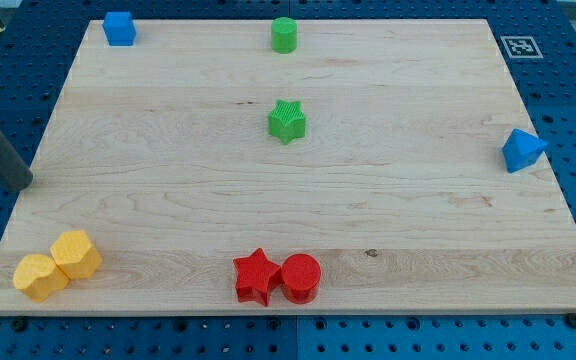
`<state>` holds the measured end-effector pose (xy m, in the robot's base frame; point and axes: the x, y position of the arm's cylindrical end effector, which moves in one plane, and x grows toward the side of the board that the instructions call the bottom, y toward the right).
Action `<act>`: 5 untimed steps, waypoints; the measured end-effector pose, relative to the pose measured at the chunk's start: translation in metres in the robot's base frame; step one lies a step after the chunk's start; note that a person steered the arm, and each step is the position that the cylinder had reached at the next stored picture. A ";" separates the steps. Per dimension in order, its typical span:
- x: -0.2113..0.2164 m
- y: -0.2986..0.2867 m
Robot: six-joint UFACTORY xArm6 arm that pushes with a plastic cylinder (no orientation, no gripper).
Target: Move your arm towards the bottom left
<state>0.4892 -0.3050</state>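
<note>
My tip (20, 183) sits at the far left of the frame, about mid-height, right at the left edge of the wooden desk (168, 200), with the dark rod slanting up and out past the frame's left border. There is no pincer on this arm, so nothing of one shows, and I cannot tell apart or together for it. The tip touches no block. Nearest to it, below in the lower left corner, two yellow blocks lie against each other: the yellow block (40, 277) nearer the corner and the second yellow block (76, 254) just up and right of it. In the upper left corner stands a blue cube (119, 28). At the top centre is a green cylinder (284, 34), and below it, apart, a green star (287, 121). At the right edge lies a blue wedge-like block (522, 150). At the bottom centre a red star (256, 276) touches a red cylinder (301, 278) on its right.
</note>
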 end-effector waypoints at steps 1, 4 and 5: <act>0.017 0.000; 0.128 0.009; 0.129 0.034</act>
